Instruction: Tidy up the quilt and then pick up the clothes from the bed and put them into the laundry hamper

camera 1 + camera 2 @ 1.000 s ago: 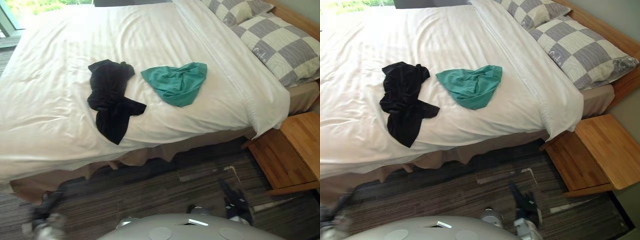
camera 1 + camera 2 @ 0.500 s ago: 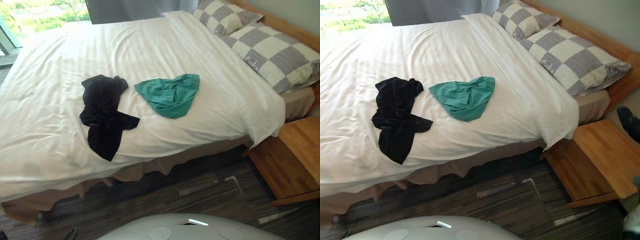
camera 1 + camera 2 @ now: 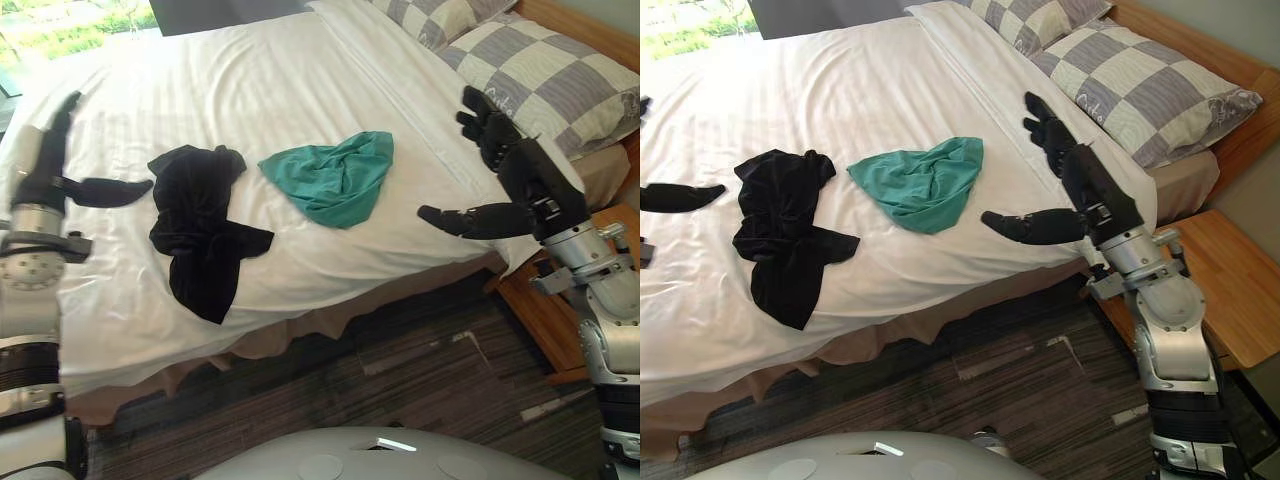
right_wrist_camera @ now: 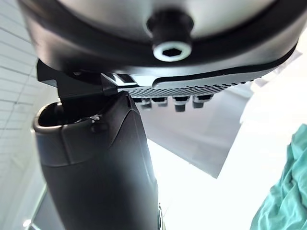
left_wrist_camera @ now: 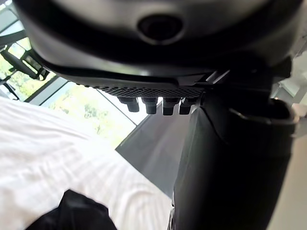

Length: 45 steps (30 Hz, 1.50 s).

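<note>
Left eye view: bed, spread with a white quilt that lies flat with light creases, its upper edge turned back beside two checked pillows. On the quilt lie a crumpled black garment and, just beside it and apart, a bunched teal garment. The left hand is raised over the quilt's near left part, fingers straight, thumb out toward the black garment, holding nothing. The right hand is raised over the quilt's corner by the pillows, fingers straight, thumb pointing toward the teal garment, holding nothing. A wooden nightstand stands off the bed's corner. Right eye view: same items. The right hand hangs clear of the teal garment, and the left hand's thumb lies near the black garment without touching it. Left wrist view: straight fingers, empty grasp, with the black garment and quilt beyond. Right wrist view: straight fingers, empty grasp, with an edge of the teal garment on the quilt beyond. Status, as judged: quilt looks largely in order, perhaps a little smoothing due. Both garments are not yet picked up, and all transfer to the laundry hamper is outstanding.
</note>
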### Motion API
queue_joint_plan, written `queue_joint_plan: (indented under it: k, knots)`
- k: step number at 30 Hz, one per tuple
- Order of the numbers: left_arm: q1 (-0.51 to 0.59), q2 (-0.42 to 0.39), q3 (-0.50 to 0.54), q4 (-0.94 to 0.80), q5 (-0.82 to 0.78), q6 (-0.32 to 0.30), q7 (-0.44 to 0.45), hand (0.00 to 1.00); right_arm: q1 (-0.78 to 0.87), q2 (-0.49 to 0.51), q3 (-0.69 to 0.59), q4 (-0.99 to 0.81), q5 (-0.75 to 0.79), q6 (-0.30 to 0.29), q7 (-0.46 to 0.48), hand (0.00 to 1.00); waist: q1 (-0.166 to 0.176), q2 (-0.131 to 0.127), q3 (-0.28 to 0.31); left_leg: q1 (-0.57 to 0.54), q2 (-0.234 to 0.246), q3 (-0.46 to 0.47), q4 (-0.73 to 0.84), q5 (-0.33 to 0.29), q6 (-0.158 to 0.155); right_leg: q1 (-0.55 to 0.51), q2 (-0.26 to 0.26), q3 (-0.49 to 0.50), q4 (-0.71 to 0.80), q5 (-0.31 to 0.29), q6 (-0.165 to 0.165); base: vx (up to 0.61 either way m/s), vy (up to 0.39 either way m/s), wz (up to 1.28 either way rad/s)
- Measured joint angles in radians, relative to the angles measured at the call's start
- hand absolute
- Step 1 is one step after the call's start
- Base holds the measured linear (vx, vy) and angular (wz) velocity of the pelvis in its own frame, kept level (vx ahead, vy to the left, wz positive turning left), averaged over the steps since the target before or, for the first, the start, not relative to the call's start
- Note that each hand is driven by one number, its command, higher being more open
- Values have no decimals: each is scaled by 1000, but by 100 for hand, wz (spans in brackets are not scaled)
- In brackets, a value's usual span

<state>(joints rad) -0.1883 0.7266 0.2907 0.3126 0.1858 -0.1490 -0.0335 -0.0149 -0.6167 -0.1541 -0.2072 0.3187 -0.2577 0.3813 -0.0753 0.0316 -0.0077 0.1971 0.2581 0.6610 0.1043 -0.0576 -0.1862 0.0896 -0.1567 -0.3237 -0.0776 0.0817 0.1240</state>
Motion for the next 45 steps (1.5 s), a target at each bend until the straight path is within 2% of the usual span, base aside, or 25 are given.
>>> queue_joint_plan:
  k: [1, 2, 3, 4, 6, 9, 10, 11, 12, 13, 14, 15, 17, 18, 19, 20, 22, 23, 29, 36, 39, 41, 43, 44, 45]
  knots:
    - [0, -11, -17, 0, 22, 0, 0, 100, -3, 31, 7, -15, 0, 8, -2, 100, 7, -17, 8, -21, 17, 4, 74, -13, -3, 4, -10, 5, 0, 3, -5, -8, -6, -20]
    - [-1, -22, -34, -1, 32, 0, 0, 100, -17, 66, 13, -30, 1, 15, -8, 100, 12, -41, 30, -62, 34, 12, 124, -72, -18, 3, -31, 16, 3, 5, -7, -95, 47, -18]
    - [-7, -40, -56, -4, 45, 2, 0, 100, -55, 66, 14, -39, 1, 21, -22, 100, 6, -10, 39, -81, 25, 19, -23, 16, 24, -23, -22, 18, 13, 6, -5, -99, 50, -21]
    - [-11, -51, -63, -6, 54, 6, 0, 100, -75, 64, 15, -41, 1, 27, -27, 100, 8, 8, 47, -87, 34, 31, -32, 22, -4, -39, -15, 26, 18, 6, -5, -98, 93, -24]
    - [-41, -91, -84, -9, 57, 45, 2, 100, -82, 95, 26, -60, 0, 39, -43, 100, 18, -3, 56, -141, 7, 35, -48, 27, -1, -110, -37, 17, 39, 19, 14, -37, 89, -7]
    - [-65, -91, -103, -9, 57, 88, 16, 100, -84, 109, 26, -84, -1, 50, -47, 100, 17, -21, 77, -197, 14, 29, -26, 25, 5, -171, -38, 19, 73, 19, 13, -20, 15, 5]
    - [-68, -91, -110, -9, 57, 115, 23, 100, -91, 107, 23, -89, -1, 51, -56, 100, 19, -16, 94, -212, 28, 28, -15, 23, 8, -199, -31, 23, 110, 19, 13, 13, -7, -6]
    - [-76, -99, -113, -8, 58, 145, 23, 100, -113, 93, 12, -93, 0, 51, -67, 100, 18, 19, 132, -211, 56, 25, -15, 25, 11, -274, -21, 31, 258, 2, -12, 28, 5, -12]
    - [-86, -103, -115, -5, 58, 160, 24, 100, -124, 85, 0, -97, 1, 51, -70, 100, 14, 39, 156, -208, 72, 25, -16, 27, 13, -331, -13, 31, 336, -30, -15, 0, 25, -14]
    - [-100, -94, -112, -5, 59, 179, 27, 100, -121, 83, -19, -119, 2, 51, -83, 100, 16, 34, 173, -213, 77, 28, -20, 34, 17, -351, 27, 64, 211, -31, -14, -3, -10, 17]
    - [-125, -82, -110, -5, 60, 200, 30, 100, -105, 80, -47, -153, 3, 51, -87, 100, 1, -17, 176, -221, 42, 25, -11, 28, 9, -354, 27, 69, 87, 96, -46, -4, -59, 18]
    - [-125, -94, -103, -7, 60, 205, 42, 100, -107, 70, -61, -165, 3, 48, -86, 100, 4, -15, 178, -225, 42, 23, -7, 16, -4, -341, 23, 43, 64, 78, -49, 76, -120, 6]
    - [-137, -105, -106, -2, 63, 245, 48, 100, -127, 61, -110, -181, 4, 30, -88, 100, -3, 22, 209, -248, 69, 30, 10, 11, -10, -342, 44, 53, 31, 88, -53, 111, -71, -13]
    - [-137, -106, -107, 2, 63, 247, 48, 100, -125, 61, -114, -180, 4, 30, -89, 100, -4, 23, 212, -250, 72, 31, 20, 11, -10, -342, 45, 55, 30, 88, -54, 73, -13, -5]
    - [-155, -108, -108, 27, 70, 262, 46, 100, -111, 62, -123, -180, 4, 30, -93, 100, -8, 1, 229, -292, 93, 26, 126, -6, -5, -336, 29, 75, 28, 87, -55, 53, 4, -9]
    - [-180, -117, -109, 59, 97, 271, 41, 0, -109, 60, -134, -180, 4, 29, -93, 100, -11, -9, 239, -312, 86, 17, 122, -35, -20, -331, 15, 85, 26, 87, -55, 35, 13, -5]
    - [-206, -140, -107, 103, 127, 284, 20, 0, -117, 57, -155, -180, 7, 27, -105, 100, -9, 10, 249, -340, 73, 4, 0, 33, 22, -330, 21, 84, 26, 87, -54, 15, 39, -13]
    - [-203, -154, -99, 109, 147, 276, 8, 0, -115, 70, -155, -185, 10, 24, -105, 100, -4, 1, 254, -329, 56, 2, -6, 60, 8, -330, 11, 90, 27, 86, -52, 43, 79, -5]
    - [-189, -246, -85, 113, 342, 245, 18, 0, -173, 69, -53, -194, 11, 24, -98, 100, -8, 15, 249, -309, 31, 8, -1, 51, 25, -313, -14, 78, 60, 87, -49, 29, 68, 7]
    - [-57, -220, -161, 113, 318, 245, 165, 0, -274, 69, 127, -138, 0, 25, -35, 100, -20, 24, 246, -257, 16, 12, -23, 51, 26, -288, -20, 77, 59, 87, -48, 8, 14, -14]
    - [-11, -217, -180, 115, 234, 190, 217, 0, -280, 71, 216, -48, -74, 33, -42, 100, -23, 25, 246, -245, 14, -18, -21, 51, 27, -263, -20, 53, 59, 87, -48, 14, -7, 12]
    - [1, -220, -196, 132, 197, 120, 248, 0, -288, 72, 267, 56, -146, 63, -54, 100, -13, 22, 248, -244, 15, -41, -10, 51, 27, -241, -23, 35, 59, 87, -49, 21, 1, 28]
    - [-3, -218, -207, 133, 174, 62, 253, 0, -330, 76, 317, 183, -214, 101, -81, 100, -4, 1, 260, -284, 18, -70, 70, 51, 28, -222, -44, 8, 59, 87, -49, 14, 32, 51]
    - [-17, -222, -209, 130, 174, 8, 250, 0, -384, 82, 342, 301, -265, 128, -112, 100, 8, -33, 286, -336, -23, -129, 35, -18, 11, -211, -86, -5, 58, 88, -49, -20, 82, 52]
    - [-24, -227, -218, 125, 174, -8, 245, 0, -414, 77, 345, 350, -278, 143, -122, 100, 19, -9, 290, -332, -51, -160, -77, 40, 43, -210, -79, -12, 60, 87, -48, -17, 119, 25]
